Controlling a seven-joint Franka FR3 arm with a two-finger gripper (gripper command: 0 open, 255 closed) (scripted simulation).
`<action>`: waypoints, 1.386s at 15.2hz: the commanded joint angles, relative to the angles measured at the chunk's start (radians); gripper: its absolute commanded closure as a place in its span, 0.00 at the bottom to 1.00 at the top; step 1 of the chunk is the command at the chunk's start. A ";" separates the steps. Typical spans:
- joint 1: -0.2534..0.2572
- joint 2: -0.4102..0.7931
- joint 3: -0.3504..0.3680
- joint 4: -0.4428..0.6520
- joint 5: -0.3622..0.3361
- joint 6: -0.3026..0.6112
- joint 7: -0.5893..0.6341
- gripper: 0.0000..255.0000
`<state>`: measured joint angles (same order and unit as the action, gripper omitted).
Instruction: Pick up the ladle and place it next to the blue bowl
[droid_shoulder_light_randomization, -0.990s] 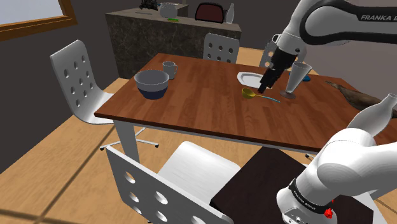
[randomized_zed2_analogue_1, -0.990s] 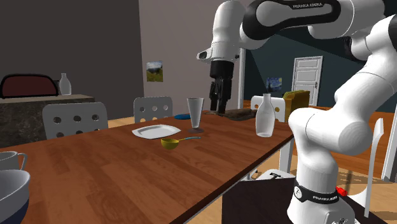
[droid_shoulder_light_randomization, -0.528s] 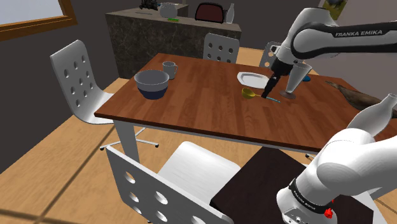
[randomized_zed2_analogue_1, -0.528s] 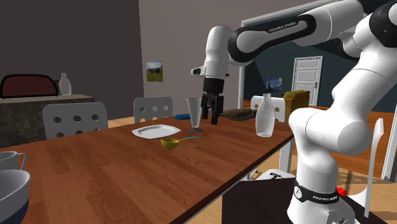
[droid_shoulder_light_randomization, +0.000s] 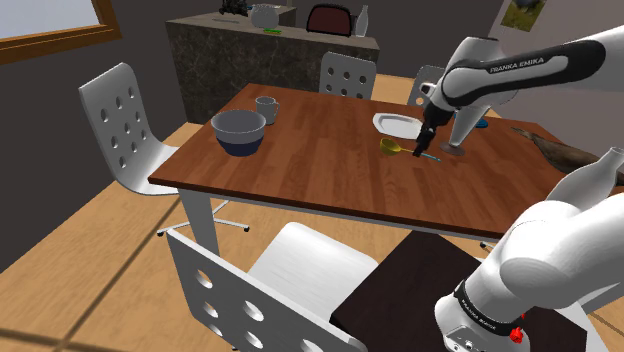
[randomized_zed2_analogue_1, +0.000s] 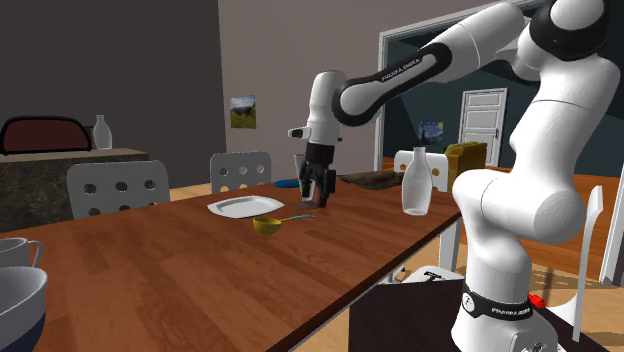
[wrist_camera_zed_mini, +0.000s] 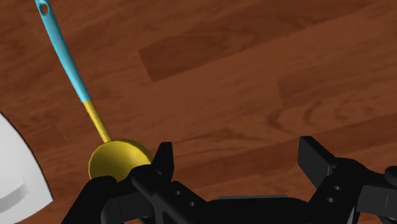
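- The hand (wrist_camera_zed_mini: 238, 164) is released: its two black fingers (wrist_camera_zed_mini: 163, 162) stand wide apart and clasp nothing. Bare wood of the tabletop (wrist_camera_zed_mini: 254, 83) shows in the gap between them.
- It hangs low over the tabletop with the fingers pointing down, at the end of the white arm (droid_shoulder_light_randomization: 520, 70).
- The ladle (wrist_camera_zed_mini: 114, 159) lies flat on the tabletop just outside one finger, not between the two.
- Its yellow cup is the part closest to the hand. The handle, yellow at first and then light blue, runs away from the hand.
- In the shoulder view the fingertips line up with the middle of that handle; whether they touch it I cannot tell.
- A white plate (droid_shoulder_light_randomization: 397, 125) lies near the hand, just past the ladle's cup.
- A tall clear glass (droid_shoulder_light_randomization: 463, 125) stands upright just beside the hand, on the side away from the cup. In the second exterior view the hand partly covers it.
- The blue bowl (droid_shoulder_light_randomization: 239, 132) stands well apart from the hand, far along the tabletop beyond the ladle's cup.
- A grey mug (droid_shoulder_light_randomization: 267, 108) stands near that bowl, equally far from the hand.
- A white bottle (randomized_zed2_analogue_1: 416, 182) stands upright, nearer the arm's base than the hand is.
- White chairs (droid_shoulder_light_randomization: 125, 115) with holes in their backs stand around the table, all well apart from the hand.
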<state>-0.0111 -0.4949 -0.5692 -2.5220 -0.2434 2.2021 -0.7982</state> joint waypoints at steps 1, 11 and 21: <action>0.028 0.082 -0.058 0.032 0.009 0.063 -0.088 0.00; 0.166 0.564 -0.293 0.271 0.404 0.266 -0.683 0.00; 0.101 0.711 -0.224 0.293 0.593 0.336 -0.827 0.00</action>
<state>0.0944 0.2098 -0.7970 -2.2295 0.3402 2.5341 -1.6182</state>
